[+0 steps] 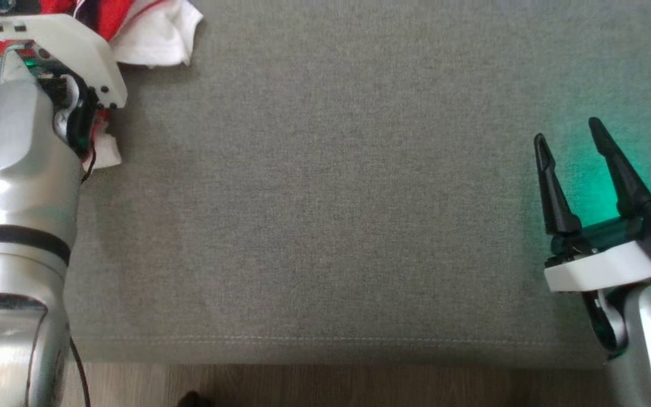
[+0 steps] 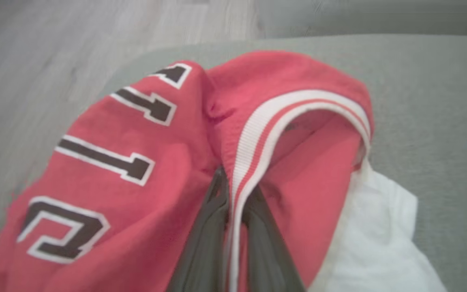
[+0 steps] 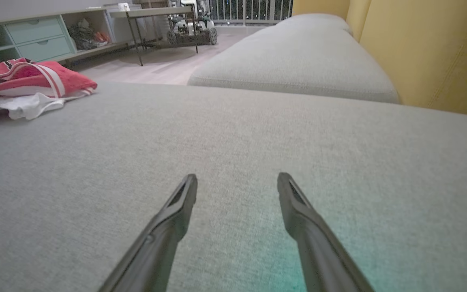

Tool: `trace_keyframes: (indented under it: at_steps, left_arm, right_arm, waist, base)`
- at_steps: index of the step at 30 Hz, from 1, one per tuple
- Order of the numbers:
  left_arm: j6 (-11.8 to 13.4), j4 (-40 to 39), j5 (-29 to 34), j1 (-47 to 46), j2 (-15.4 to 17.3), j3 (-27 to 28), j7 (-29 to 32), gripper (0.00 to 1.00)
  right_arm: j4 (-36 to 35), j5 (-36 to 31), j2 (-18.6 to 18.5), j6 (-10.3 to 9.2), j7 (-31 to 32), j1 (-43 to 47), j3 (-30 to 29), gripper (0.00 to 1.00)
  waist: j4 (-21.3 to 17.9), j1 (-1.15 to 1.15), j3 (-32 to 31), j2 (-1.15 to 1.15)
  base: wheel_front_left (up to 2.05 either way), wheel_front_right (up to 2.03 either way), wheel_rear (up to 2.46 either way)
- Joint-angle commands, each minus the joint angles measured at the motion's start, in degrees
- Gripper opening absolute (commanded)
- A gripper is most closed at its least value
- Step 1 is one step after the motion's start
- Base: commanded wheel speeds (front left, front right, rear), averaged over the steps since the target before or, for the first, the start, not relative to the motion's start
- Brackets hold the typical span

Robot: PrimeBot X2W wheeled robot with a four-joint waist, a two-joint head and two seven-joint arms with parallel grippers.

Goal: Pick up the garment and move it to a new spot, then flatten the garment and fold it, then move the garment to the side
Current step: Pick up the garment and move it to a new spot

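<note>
The head camera looks steeply down on the grey sofa cushion, with wood floor along the bottom edge. The left wrist camera peers along the left hand, pressed close to the red jersey. The right wrist camera rides low behind the right hand, facing across the cushion (shelving far off). All three views share the jersey and the cushion.

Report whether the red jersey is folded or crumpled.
Crumpled. The jersey lies in a bunched heap at the corner of the sofa, its striped collar arched up and white fabric spilling from under it.
</note>
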Motion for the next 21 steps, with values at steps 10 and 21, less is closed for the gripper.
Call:
trace_keyframes:
  at_steps: [10, 21]
  left_arm:
    - [-1.28, -6.11, 1.59, -1.10, 2.36, -2.78, -12.09, 0.00]
    - [-1.74, -17.75, -0.14, 1.96, -1.14, -8.05, -11.78, 0.00]
  right_arm:
    - [-0.11, 0.44, 3.39, -0.02, -0.52, 2.81, 2.13, 1.00]
    - [-0.79, 0.66, 6.30, -0.02, -0.52, 4.53, 2.95, 1.00]
  waist:
    - [-0.62, -0.01, -11.38, 0.00]
    - [-6.78, -0.01, -19.96, 0.00]
  base:
    - [0.00, 0.00, 0.00]
    - [0.00, 0.00, 0.00]
